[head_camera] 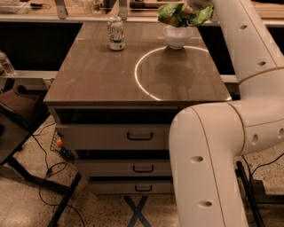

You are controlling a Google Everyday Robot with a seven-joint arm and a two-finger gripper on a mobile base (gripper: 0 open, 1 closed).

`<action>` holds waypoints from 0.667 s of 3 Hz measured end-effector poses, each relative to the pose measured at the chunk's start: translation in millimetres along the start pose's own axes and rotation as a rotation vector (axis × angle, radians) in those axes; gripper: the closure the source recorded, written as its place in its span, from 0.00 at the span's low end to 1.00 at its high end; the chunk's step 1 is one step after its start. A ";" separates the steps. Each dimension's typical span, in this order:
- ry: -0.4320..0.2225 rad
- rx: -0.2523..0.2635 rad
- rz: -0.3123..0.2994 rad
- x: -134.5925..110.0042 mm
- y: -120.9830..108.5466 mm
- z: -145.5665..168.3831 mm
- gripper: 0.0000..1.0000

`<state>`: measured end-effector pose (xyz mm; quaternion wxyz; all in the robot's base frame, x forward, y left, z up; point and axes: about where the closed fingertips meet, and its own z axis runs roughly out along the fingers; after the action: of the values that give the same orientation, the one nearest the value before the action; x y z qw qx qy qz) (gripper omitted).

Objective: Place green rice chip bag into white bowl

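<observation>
The gripper [194, 5] sits at the very top edge of the camera view, above the far right part of the brown tabletop [95, 77], with its upper part cut off by the frame. The green rice chip bag [175, 13] is bunched directly against its left side, crumpled and glossy, spreading wider than the dish beneath it. The gripper is clamped on the bag. The bag's lower edge hangs right over the white bowl [177, 37] and reaches about to its rim; whether it touches the rim cannot be told. The bowl stands upright on its narrow foot at the far edge of the tabletop, just beyond the top of a thin bright ring of light [135, 76] on the surface. A green-and-white drink can [116, 33] stands upright well to the left of the bowl, also near the far edge. The robot's 1 white arm [208, 168] fills the right side, rising from the lower foreground and bending up toward the bag. Below the tabletop the cabinet shows 3 drawers [140, 136], each with a dark handle. Black cables [44, 175] trail across the speckled floor at the left.
</observation>
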<state>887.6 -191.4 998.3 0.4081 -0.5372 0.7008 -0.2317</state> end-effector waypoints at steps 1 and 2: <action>-0.019 -0.023 0.007 -1.2 8.3 6.3 1.00; -0.017 -0.030 0.006 -1.5 12.0 11.2 0.74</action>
<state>890.1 -185.0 983.3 0.4067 -0.5432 0.7023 -0.2154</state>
